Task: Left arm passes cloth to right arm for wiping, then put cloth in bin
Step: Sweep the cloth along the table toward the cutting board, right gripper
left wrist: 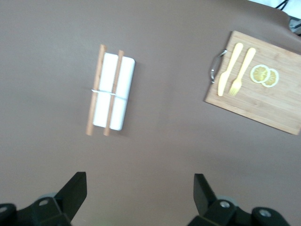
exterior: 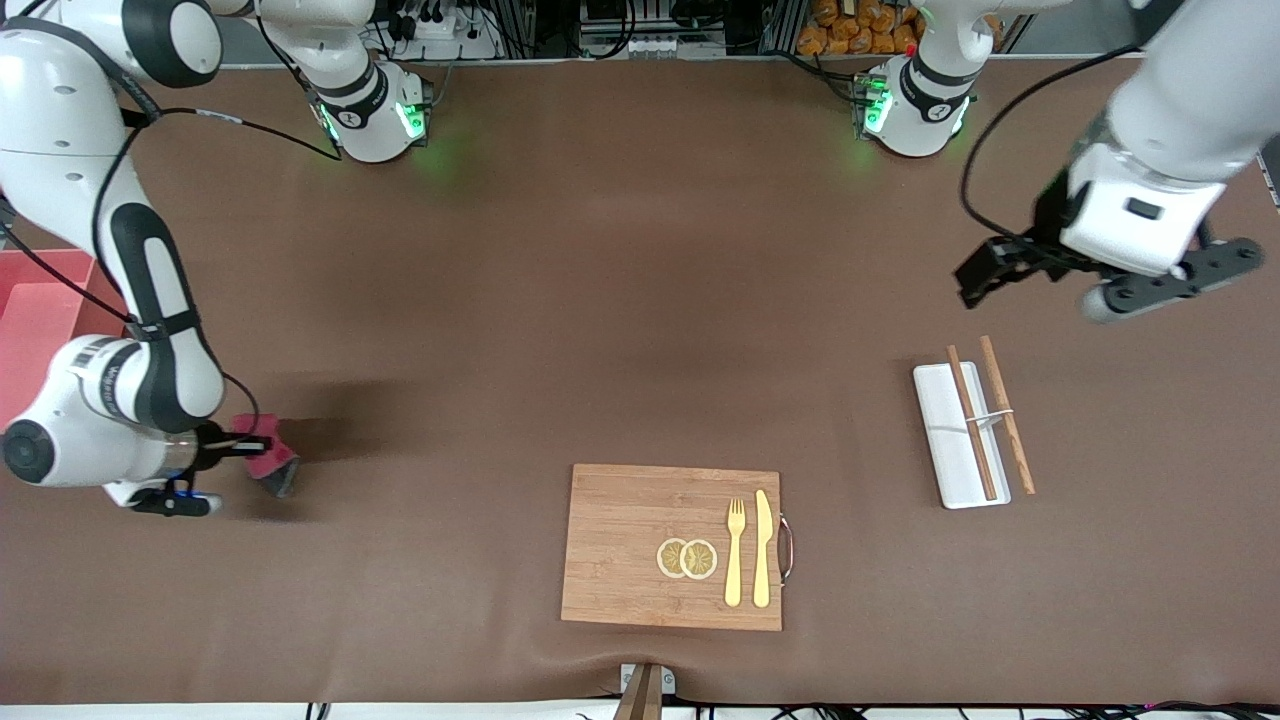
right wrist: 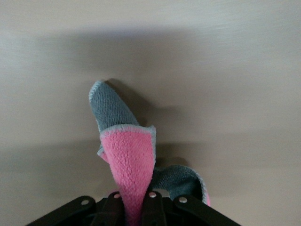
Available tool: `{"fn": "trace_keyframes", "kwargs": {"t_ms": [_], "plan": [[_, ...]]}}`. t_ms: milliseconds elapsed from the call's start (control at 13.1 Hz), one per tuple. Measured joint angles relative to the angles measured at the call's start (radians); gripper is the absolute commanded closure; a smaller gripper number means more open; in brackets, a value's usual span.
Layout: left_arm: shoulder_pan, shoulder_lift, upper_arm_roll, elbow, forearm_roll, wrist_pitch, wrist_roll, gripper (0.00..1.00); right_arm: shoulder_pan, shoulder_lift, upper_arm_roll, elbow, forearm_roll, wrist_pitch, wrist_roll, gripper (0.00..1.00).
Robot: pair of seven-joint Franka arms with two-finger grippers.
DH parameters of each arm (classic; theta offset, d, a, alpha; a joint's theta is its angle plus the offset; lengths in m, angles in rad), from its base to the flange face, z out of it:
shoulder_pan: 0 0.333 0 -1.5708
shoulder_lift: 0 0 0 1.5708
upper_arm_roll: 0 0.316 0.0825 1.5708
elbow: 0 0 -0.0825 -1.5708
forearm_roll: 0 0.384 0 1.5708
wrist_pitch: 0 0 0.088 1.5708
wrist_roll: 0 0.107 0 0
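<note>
The cloth (exterior: 270,462), magenta-red with a dark grey underside, hangs folded from my right gripper (exterior: 243,446), low over the table at the right arm's end. In the right wrist view the right gripper (right wrist: 134,209) is shut on the pink face of the cloth (right wrist: 128,157), and a grey corner trails out toward the brown mat. The salmon-pink bin (exterior: 40,320) stands at the table's edge beside the right arm, partly hidden by it. My left gripper (exterior: 1170,280) hovers open and empty over the left arm's end. The left gripper (left wrist: 139,193) shows only bare mat between its fingers.
A wooden board (exterior: 640,530) with a fork, a knife and two lemon slices lies near the front camera. A white tray (exterior: 945,430) with two chopsticks across it lies under the left gripper's side. The same white tray (left wrist: 114,92) and wooden board (left wrist: 263,101) show in the left wrist view.
</note>
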Motion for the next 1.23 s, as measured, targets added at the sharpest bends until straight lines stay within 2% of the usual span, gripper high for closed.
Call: {"fn": "trace_keyframes", "kwargs": {"t_ms": [306, 613, 919, 1072, 1225], "plan": [[-0.003, -0.042, 0.107, -0.027, 0.0, -0.018, 0.168, 0.0, -0.084, -0.004, 0.001, 0.101, -0.188, 0.005, -0.14, 1.0], [-0.003, -0.082, 0.147, -0.06, 0.0, -0.021, 0.254, 0.0, -0.058, -0.002, 0.018, 0.114, -0.21, -0.001, -0.101, 1.0], [-0.003, -0.085, 0.173, -0.071, 0.0, -0.021, 0.336, 0.0, 0.044, 0.015, 0.032, 0.057, -0.108, 0.022, 0.064, 1.0], [-0.007, -0.087, 0.172, -0.071, -0.003, -0.018, 0.391, 0.0, 0.138, 0.015, 0.036, 0.038, -0.049, 0.026, 0.217, 1.0], [-0.008, -0.092, 0.173, -0.082, -0.017, 0.004, 0.421, 0.0, 0.242, 0.015, 0.037, 0.032, 0.05, 0.026, 0.346, 1.0]]}}
